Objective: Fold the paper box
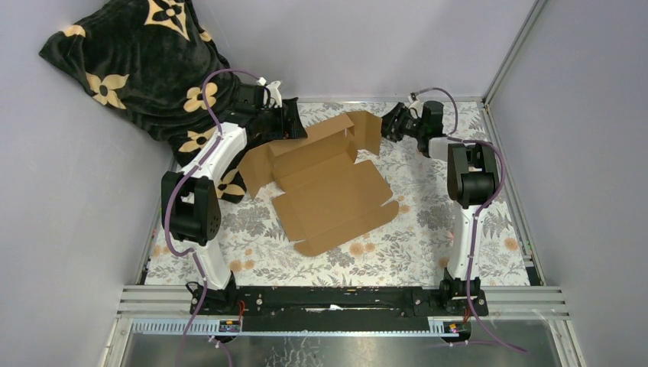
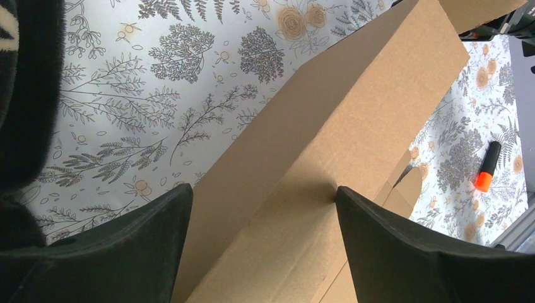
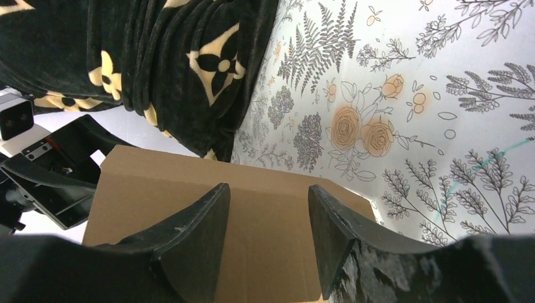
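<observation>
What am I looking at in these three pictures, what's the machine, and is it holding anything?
These are two robot arms bolted at the near edge of a table, each ending in a two-finger gripper. The wide picture comes from a fixed camera above and behind them. The other two come from small cameras on the wrists, so you see each gripper's own dark fingers up close.

On the flowered table cover lies the paper box, a flat brown cardboard cutout, partly folded, with its far panels standing up. A black blanket with tan flowers is piled in the far left corner. An orange-and-black marker shows only in the left wrist view.

The left gripper stands wide open over the cardboard. The right gripper is also open, a cardboard flap in front of its fingertips. Neither visibly clamps anything.
</observation>
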`<control>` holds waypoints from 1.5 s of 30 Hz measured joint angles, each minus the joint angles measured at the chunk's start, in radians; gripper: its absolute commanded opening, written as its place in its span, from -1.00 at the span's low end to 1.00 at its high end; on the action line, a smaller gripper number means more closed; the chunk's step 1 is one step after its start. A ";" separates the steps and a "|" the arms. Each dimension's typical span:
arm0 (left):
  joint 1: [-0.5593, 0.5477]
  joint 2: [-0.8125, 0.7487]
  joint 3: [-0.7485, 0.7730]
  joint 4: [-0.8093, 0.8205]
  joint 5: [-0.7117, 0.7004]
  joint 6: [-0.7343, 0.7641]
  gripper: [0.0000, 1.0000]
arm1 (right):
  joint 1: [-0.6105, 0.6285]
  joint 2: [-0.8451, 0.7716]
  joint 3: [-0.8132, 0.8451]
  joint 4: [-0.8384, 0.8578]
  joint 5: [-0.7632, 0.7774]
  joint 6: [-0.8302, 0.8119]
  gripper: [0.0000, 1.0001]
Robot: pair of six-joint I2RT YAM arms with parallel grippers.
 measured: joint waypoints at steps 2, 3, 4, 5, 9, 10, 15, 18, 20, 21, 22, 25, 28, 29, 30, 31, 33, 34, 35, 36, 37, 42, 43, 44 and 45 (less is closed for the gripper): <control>0.000 0.000 0.000 0.000 0.000 0.000 0.79 | -0.004 0.000 -0.016 0.022 0.000 0.011 0.11; 0.000 0.000 0.000 0.000 0.000 0.000 0.79 | -0.005 0.000 -0.025 0.036 0.000 0.015 0.10; 0.000 0.000 0.000 0.000 0.000 0.000 0.79 | -0.005 0.000 -0.034 0.052 -0.001 0.018 0.09; 0.000 0.000 0.000 0.000 0.000 0.000 0.79 | -0.005 0.000 -0.045 0.067 -0.002 0.022 0.08; 0.000 0.000 0.000 -0.002 0.000 0.000 0.79 | -0.005 0.000 -0.089 0.134 -0.013 0.050 0.06; 0.000 0.000 0.000 -0.003 0.000 0.000 0.79 | -0.005 0.000 -0.095 0.152 -0.019 0.060 0.06; 0.000 0.000 0.000 -0.003 0.001 0.000 0.79 | -0.005 0.000 -0.101 0.260 -0.061 0.100 0.07; 0.000 0.003 0.000 -0.003 0.008 0.000 0.79 | -0.003 0.000 -0.101 0.290 -0.080 0.103 0.06; 0.000 0.008 0.003 -0.003 0.011 0.000 0.79 | 0.000 0.000 -0.100 0.288 -0.090 0.094 0.06; 0.000 0.009 0.003 -0.003 0.012 0.000 0.79 | 0.002 0.000 -0.100 0.284 -0.092 0.087 0.06; 0.000 0.010 0.004 -0.003 0.013 0.000 0.79 | 0.006 0.000 -0.100 0.281 -0.093 0.076 0.06; 0.000 0.011 0.004 -0.004 0.015 0.000 0.79 | 0.019 -0.001 -0.101 0.271 -0.095 0.046 0.06; 0.000 0.012 0.004 -0.007 0.017 0.000 0.79 | 0.030 -0.008 -0.115 0.262 -0.096 0.018 0.06; 0.000 0.012 0.004 -0.006 0.019 0.000 0.79 | 0.032 -0.011 -0.123 0.260 -0.097 0.011 0.06; 0.000 0.012 0.004 -0.007 0.020 0.001 0.79 | 0.034 -0.014 -0.131 0.260 -0.097 0.004 0.06; 0.000 0.012 0.004 -0.007 0.022 0.001 0.79 | 0.036 -0.019 -0.139 0.259 -0.097 -0.002 0.06; 0.000 0.012 0.004 -0.008 0.024 0.002 0.79 | 0.037 -0.032 -0.158 0.258 -0.093 -0.017 0.06; 0.000 0.013 0.004 -0.008 0.026 0.003 0.79 | 0.037 -0.039 -0.167 0.258 -0.090 -0.025 0.06; 0.000 0.013 0.004 -0.008 0.027 0.003 0.79 | 0.037 -0.045 -0.174 0.257 -0.087 -0.033 0.06; 0.000 0.013 0.004 -0.008 0.027 0.003 0.79 | 0.037 -0.052 -0.180 0.253 -0.083 -0.043 0.06; 0.000 0.013 0.004 -0.008 0.029 0.003 0.78 | 0.037 -0.057 -0.185 0.248 -0.078 -0.052 0.06; 0.000 0.013 0.008 -0.010 0.029 0.003 0.79 | 0.035 -0.067 -0.189 0.187 -0.035 -0.094 0.06; 0.000 0.013 0.010 -0.011 0.028 0.003 0.78 | 0.033 -0.069 -0.192 0.169 -0.026 -0.101 0.06; 0.000 0.016 0.014 -0.013 0.027 0.003 0.78 | 0.029 -0.070 -0.195 0.151 -0.019 -0.110 0.06; 0.000 0.019 0.017 -0.013 0.027 0.003 0.78 | 0.028 -0.070 -0.198 0.135 -0.010 -0.119 0.06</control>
